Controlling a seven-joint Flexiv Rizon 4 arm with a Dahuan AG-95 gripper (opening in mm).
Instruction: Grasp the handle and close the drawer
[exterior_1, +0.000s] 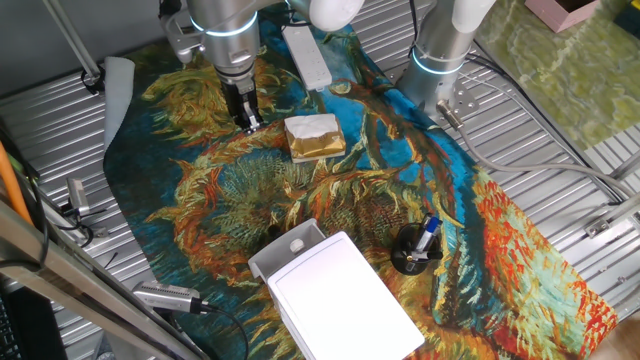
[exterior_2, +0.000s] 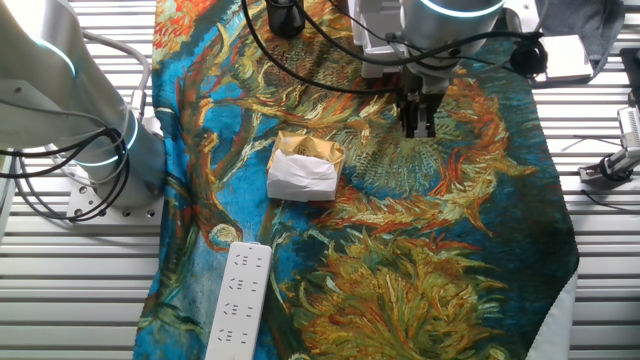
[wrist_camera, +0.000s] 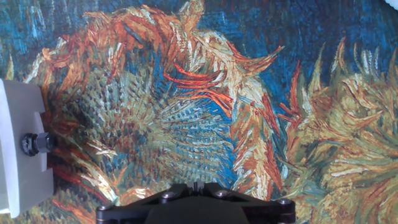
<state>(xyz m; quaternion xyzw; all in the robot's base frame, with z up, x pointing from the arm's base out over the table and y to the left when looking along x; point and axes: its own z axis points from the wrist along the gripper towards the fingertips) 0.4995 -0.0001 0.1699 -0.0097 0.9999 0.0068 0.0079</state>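
Note:
The drawer (exterior_1: 283, 254) is a shallow light-grey tray pulled out from the upper-left end of the flat white box (exterior_1: 340, 300) at the near edge of the table. Its handle (exterior_1: 296, 243), a small round knob, stands on the drawer's front. In the hand view the drawer (wrist_camera: 18, 149) shows at the left edge, with the handle (wrist_camera: 36, 144) sticking out toward the cloth. My gripper (exterior_1: 248, 123) hangs over the sunflower cloth, far from the drawer and left of the sponge block. The fingertips are together and hold nothing. The other fixed view shows the gripper (exterior_2: 418, 125) but not the drawer.
A tan-and-white sponge block (exterior_1: 314, 137) lies right of the gripper. A white power strip (exterior_1: 308, 55) lies at the back. A black cup with pens (exterior_1: 415, 250) stands right of the box. A second robot arm's base (exterior_1: 440, 50) stands at the back right.

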